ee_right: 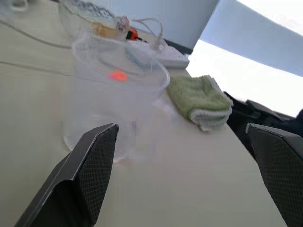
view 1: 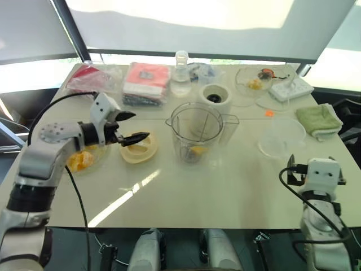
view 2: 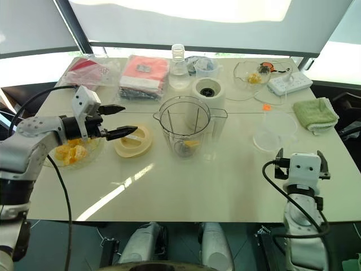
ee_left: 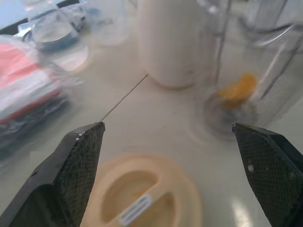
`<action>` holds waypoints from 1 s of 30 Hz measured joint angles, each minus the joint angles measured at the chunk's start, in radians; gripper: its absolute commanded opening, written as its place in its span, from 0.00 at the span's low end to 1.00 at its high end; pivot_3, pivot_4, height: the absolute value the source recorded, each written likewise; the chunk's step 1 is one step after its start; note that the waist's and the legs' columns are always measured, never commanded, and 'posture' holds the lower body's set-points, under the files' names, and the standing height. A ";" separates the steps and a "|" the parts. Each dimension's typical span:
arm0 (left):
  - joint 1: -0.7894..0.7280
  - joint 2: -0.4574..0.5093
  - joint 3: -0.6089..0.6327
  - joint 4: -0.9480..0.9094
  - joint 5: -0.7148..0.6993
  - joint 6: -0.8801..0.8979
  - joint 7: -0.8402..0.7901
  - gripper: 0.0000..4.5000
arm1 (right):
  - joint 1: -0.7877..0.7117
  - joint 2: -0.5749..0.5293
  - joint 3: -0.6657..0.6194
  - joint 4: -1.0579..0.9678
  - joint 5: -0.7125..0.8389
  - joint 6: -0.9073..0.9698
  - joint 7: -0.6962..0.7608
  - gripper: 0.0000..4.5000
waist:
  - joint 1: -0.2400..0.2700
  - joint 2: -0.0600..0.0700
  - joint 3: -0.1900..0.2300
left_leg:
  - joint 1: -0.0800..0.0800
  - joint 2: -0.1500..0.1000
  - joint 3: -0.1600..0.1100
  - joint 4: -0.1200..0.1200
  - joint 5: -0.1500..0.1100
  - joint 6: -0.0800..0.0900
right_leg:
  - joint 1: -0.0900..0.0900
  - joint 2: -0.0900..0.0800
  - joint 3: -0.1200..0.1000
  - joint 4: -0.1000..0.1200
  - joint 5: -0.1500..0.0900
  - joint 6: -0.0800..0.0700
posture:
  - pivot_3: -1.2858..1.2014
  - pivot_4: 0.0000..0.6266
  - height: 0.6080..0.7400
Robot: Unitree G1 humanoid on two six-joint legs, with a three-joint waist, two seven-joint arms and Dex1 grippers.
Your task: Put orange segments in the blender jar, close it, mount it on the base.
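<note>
left pincer over the cream lid, jar waiting mid-table

the left gripper hangs wide open and empty just above the round cream-yellow plastic lid; the right gripper is likewise spread with nothing in it, facing an empty clear plastic cup. the large clear plastic blender jar stands upright at the table's middle, one glossy orange segment at its bottom, directly in front of the short white cylindrical base. the lid looks light, stiff and slick; its raised centre ridge seems the surest hold.
</note>
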State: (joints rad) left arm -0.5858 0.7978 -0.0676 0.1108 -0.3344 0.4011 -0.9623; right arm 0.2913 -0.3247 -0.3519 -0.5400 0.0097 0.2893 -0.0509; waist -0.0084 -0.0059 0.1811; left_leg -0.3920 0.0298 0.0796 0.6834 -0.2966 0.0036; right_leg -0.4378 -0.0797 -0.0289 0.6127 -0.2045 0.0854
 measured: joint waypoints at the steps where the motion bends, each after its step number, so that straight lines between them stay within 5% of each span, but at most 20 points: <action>1: -0.057 -0.012 -0.045 0.116 0.063 -0.082 -0.035 1.00 | 0.020 -0.011 -0.022 -0.050 0.043 0.006 0.050 1.00 | 0.000 0.000 0.000 | 0.000 0.000 0.000 0.000 0.000 0.000 | 0.000 0.000 0.000 0.000 0.000 0.000 | 0.52 0.24 1.00; 8: -0.441 -0.143 -0.290 0.808 0.414 -0.582 -0.127 1.00 | 0.120 -0.203 -0.185 -0.271 0.553 0.256 0.361 1.00 | 0.003 -0.010 0.003 | -0.002 -0.001 0.000 0.000 -0.002 0.003 | 0.001 0.000 -0.001 -0.002 0.000 0.000 | 0.52 0.24 1.00; 15: -0.595 -0.198 -0.376 1.143 0.609 -0.772 -0.162 1.00 | 0.218 -0.402 -0.330 -0.409 1.062 0.455 0.393 1.00 | 0.001 -0.017 0.003 | -0.004 0.001 0.000 0.000 -0.005 0.008 | -0.001 -0.001 -0.002 -0.004 0.000 0.000 | 0.52 0.24 1.00; 27: -0.625 -0.309 -0.379 1.247 0.731 -0.731 -0.130 1.00 | 0.098 -0.467 -0.194 -0.438 1.184 0.449 0.258 1.00 | 0.025 -0.021 0.002 | -0.014 0.000 0.000 0.003 -0.005 0.008 | -0.005 -0.001 -0.004 -0.009 0.002 0.004 | 0.52 0.24 1.00; 30: -0.625 -0.328 -0.371 1.248 0.740 -0.704 -0.104 0.82 | 0.082 -0.479 -0.171 -0.437 1.181 0.448 0.246 1.00 | 0.026 -0.021 -0.001 | -0.014 0.000 0.000 0.003 -0.005 0.009 | -0.004 -0.002 -0.004 -0.009 0.003 0.005 | 0.52 0.24 1.00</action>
State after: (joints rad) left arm -1.2107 0.4698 -0.4382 1.3584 0.4061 -0.3029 -1.0665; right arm 0.3731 -0.8035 -0.5226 -0.9767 1.1912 0.7375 0.1951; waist 0.0172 -0.0270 0.1802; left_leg -0.4057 0.0299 0.0792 0.6863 -0.3017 0.0123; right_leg -0.4419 -0.0816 -0.0334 0.6034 -0.2018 0.0899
